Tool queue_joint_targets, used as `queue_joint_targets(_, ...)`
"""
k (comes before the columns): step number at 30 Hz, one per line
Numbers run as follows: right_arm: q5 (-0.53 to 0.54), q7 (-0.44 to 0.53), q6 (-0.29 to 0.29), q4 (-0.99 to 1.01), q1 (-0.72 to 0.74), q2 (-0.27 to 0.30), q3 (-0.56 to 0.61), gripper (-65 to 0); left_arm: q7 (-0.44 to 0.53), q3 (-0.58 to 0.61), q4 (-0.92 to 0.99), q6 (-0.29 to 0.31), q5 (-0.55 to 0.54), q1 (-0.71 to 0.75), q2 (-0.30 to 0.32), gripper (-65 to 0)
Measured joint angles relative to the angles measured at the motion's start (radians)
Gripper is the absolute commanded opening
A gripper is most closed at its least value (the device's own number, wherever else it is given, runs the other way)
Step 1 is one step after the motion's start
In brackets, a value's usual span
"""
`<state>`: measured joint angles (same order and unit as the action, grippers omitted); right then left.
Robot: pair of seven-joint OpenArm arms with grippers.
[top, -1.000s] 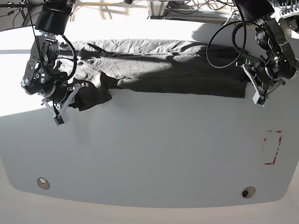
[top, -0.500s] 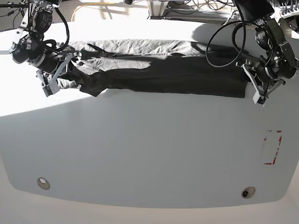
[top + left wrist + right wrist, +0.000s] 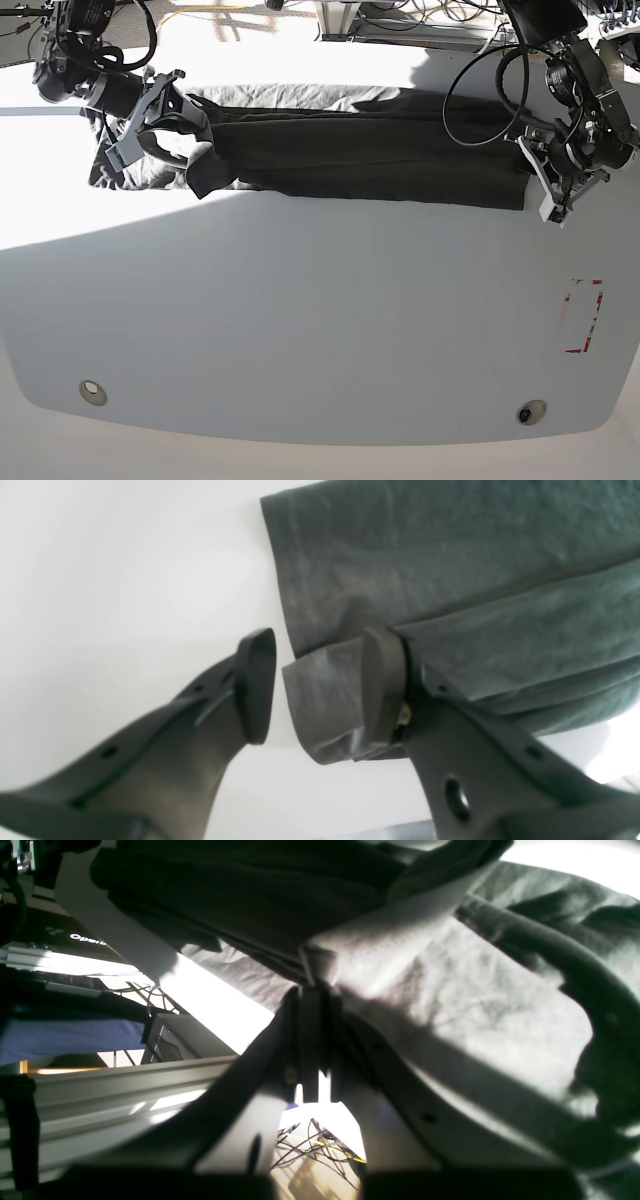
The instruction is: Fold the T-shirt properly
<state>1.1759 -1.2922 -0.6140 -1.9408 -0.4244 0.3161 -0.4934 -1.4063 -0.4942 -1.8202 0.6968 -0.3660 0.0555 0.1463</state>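
On the left of the base view, the right gripper sits over the far-left end of the T-shirt, which lies stretched as a long dark band across the far part of the white table. In the right wrist view its jaws are pressed together on a fold of the cloth, with the fabric bunched and lifted just above the fingertips and draping away to the right in deep wrinkles; part of it catches bright light and part sits in shadow. A loose dark flap of the shirt hangs down beside this gripper toward the near edge of the band. The middle of the shirt lies flat on the table, its near edge fairly straight. At the right end of the band, the left gripper hovers well above the shirt's near-right corner. In the left wrist view its jaws stand spread apart: one finger hovers above the cloth at a small turned-over corner of the hem, and the other finger hovers over bare table just beside that corner, not touching the fabric. Nothing is clamped between them. Farther right on the table is a red-marked rectangle, well apart from the shirt.
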Motion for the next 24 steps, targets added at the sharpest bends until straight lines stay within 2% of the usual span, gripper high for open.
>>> queue_joint_targets(4, 0.003, 0.001, 0.003, 0.001, 0.0, 0.016, 0.047, -40.6, 0.002, 0.015, 0.001, 0.0, -0.01, -0.001, -0.005, -40.3)
queue_joint_targets(5, 0.003, 0.001, 0.003, 0.001, -0.003, 0.021, 0.053, -31.2, 0.005, 0.016, 0.001, 0.0, -0.012, 0.0, -0.004, -40.3)
queue_joint_targets(8, 0.003, -0.001, 0.004, 0.003, -0.006, 0.029, 0.063, -17.6, 0.005, 0.012, 0.001, 0.0, -0.002, 0.0, -0.003, -40.3)
queue_joint_targets(10, 0.0, -0.003, 0.004, 0.005, -0.006, 0.032, 0.064, -14.1, 0.003, 0.012, 0.001, 0.0, -0.001, 0.0, -0.003, -40.3)
queue_joint_targets(13, 0.002, -0.002, 0.004, 0.005, -0.009, 0.047, 0.067, -16.0, 0.004, 0.012, 0.002, 0.0, -0.002, 0.0, -0.003, -40.3)
queue_joint_targets(20, -0.003, 0.013, 0.004, 0.005, 0.007, 0.075, 0.063, -27.4, 0.004, 0.012, 0.002, 0.0, -0.005, 0.0, -0.002, -40.3)
queue_joint_targets(24, -0.063, 0.058, 0.005, 0.005, 0.02, 0.068, 0.064, -30.0, 0.003, 0.011, 0.002, 0.0, -0.004, 0.0, -0.002, -40.3)
